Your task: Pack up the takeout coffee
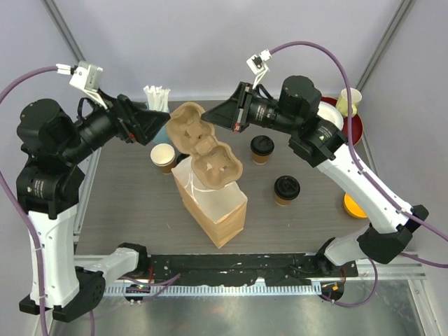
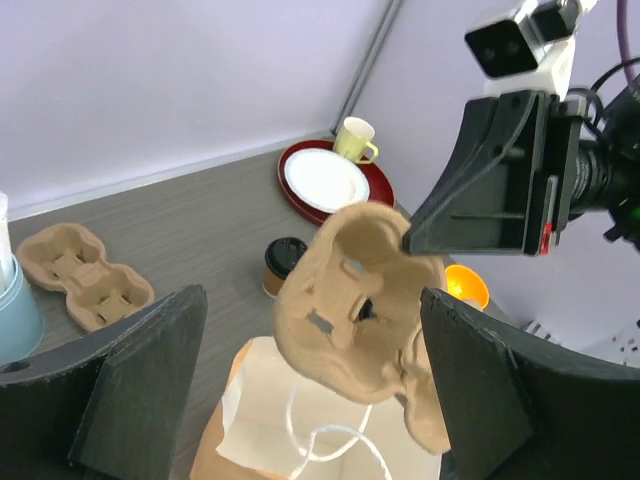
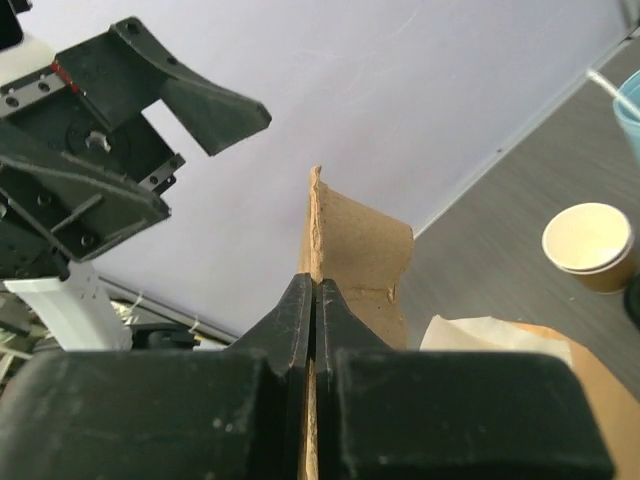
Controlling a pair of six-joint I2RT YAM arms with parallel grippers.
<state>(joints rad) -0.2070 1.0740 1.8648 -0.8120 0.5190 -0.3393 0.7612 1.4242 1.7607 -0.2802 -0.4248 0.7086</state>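
Observation:
Two takeout coffees, brown paper cups with black lids, stand on the table right of the bag (image 1: 262, 148) (image 1: 286, 189); one also shows in the left wrist view (image 2: 283, 262). My right gripper (image 1: 215, 117) (image 3: 315, 285) is shut on the rim of a pulp cup carrier (image 1: 206, 147) (image 2: 360, 310) (image 3: 345, 240), which hangs tilted over the open brown paper bag (image 1: 213, 203) (image 2: 260, 430). My left gripper (image 1: 157, 127) (image 2: 310, 390) is open, its fingers just short of the carrier's near end.
A second pulp carrier (image 2: 85, 275) lies on the table near the blue cup of straws (image 1: 157, 98). A lidless paper cup (image 1: 164, 157) (image 3: 590, 245) stands left of the bag. At the back right are a red plate (image 1: 355, 126) and yellow mug (image 1: 349, 102). An orange item (image 1: 355, 206) lies right.

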